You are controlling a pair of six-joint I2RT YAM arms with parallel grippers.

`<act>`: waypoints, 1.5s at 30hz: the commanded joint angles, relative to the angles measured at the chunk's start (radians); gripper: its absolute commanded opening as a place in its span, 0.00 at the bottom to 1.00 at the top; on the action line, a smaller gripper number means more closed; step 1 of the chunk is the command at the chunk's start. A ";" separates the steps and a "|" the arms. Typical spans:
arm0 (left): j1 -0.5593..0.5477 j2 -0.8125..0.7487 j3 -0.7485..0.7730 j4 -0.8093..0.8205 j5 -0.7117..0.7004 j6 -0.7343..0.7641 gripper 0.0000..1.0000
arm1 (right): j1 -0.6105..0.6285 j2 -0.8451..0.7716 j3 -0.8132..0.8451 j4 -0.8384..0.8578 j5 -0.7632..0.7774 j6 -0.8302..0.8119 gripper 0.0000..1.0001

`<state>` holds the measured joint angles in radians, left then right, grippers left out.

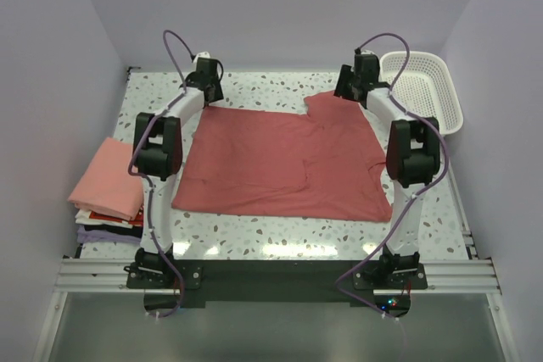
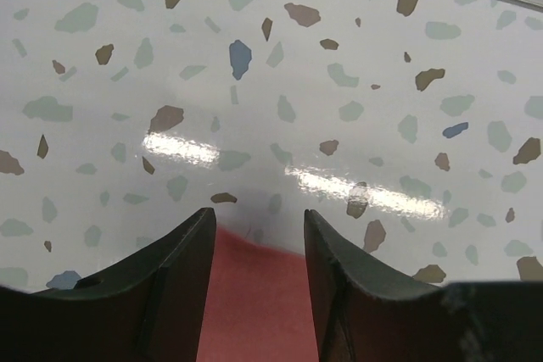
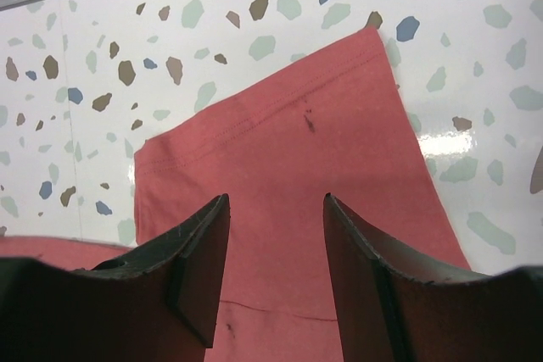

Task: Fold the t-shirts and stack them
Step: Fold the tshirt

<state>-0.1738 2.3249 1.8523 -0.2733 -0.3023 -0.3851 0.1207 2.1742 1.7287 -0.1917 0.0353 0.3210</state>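
A brick-red t-shirt (image 1: 280, 158) lies spread flat on the speckled table. My left gripper (image 1: 206, 82) is open at the shirt's far left corner; in the left wrist view the red cloth (image 2: 254, 294) shows between the open fingers (image 2: 174, 269). My right gripper (image 1: 349, 82) is open over the far right sleeve (image 3: 288, 150), with the cloth flat below its fingers (image 3: 356, 252). A stack of folded t-shirts, salmon-pink (image 1: 106, 180) on top with red, dark and lavender ones under it, sits at the table's left edge.
A white plastic lattice basket (image 1: 424, 86) stands at the far right corner. A metal rail runs along the near edge (image 1: 271, 273). Lavender walls enclose the table on three sides.
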 commanded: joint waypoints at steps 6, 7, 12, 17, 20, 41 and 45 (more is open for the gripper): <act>-0.032 0.036 0.096 -0.108 -0.118 -0.100 0.47 | -0.038 0.045 0.084 0.023 -0.017 0.004 0.51; -0.033 0.039 0.094 -0.115 -0.124 -0.106 0.46 | -0.041 0.050 0.089 0.021 -0.020 0.004 0.51; -0.036 0.057 0.102 -0.156 -0.159 -0.143 0.45 | -0.056 0.084 0.112 0.009 -0.034 0.013 0.51; -0.036 0.108 0.151 -0.199 -0.169 -0.156 0.45 | -0.072 0.111 0.134 0.003 -0.058 0.021 0.51; -0.036 0.117 0.156 -0.207 -0.169 -0.161 0.42 | -0.078 0.136 0.160 -0.011 -0.064 0.024 0.52; -0.036 0.030 0.018 -0.118 -0.143 -0.169 0.00 | -0.104 0.343 0.379 -0.072 0.011 0.092 0.54; -0.036 0.022 0.004 -0.103 -0.136 -0.169 0.00 | -0.099 0.381 0.419 -0.095 -0.018 0.099 0.52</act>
<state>-0.2108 2.3802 1.8820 -0.3744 -0.4587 -0.5396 0.0162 2.5221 2.1078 -0.2447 0.0238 0.3992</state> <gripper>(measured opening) 0.019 0.529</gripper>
